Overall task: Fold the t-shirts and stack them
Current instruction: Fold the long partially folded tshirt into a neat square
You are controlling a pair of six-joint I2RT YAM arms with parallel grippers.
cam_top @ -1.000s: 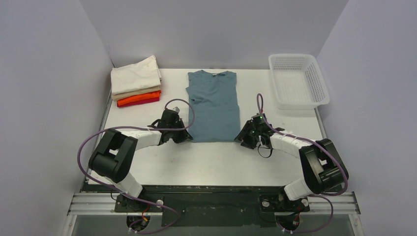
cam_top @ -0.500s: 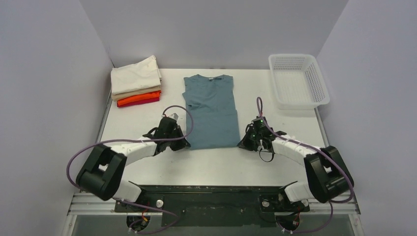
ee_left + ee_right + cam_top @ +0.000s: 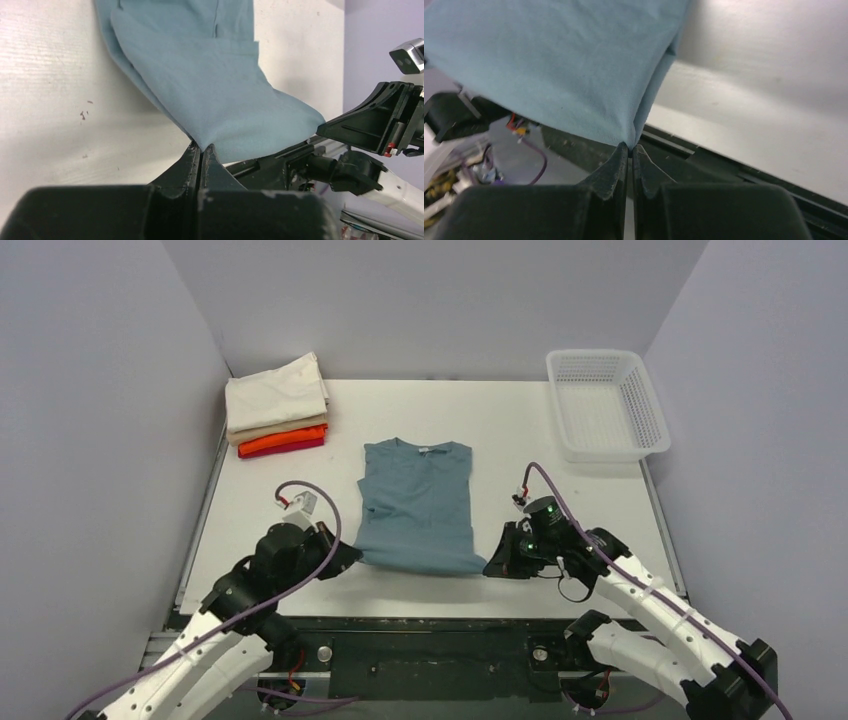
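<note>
Jaws clamped; left gripper (image 3: 201,151), right gripper (image 3: 630,147) pinch t-shirt (image 3: 415,502)

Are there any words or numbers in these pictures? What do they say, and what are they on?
No text can be read in any view.
teal t-shirt: a tiny pale neck tag at the collar, too small to read.
folded shirts and white basket: no print shows on them.
</note>
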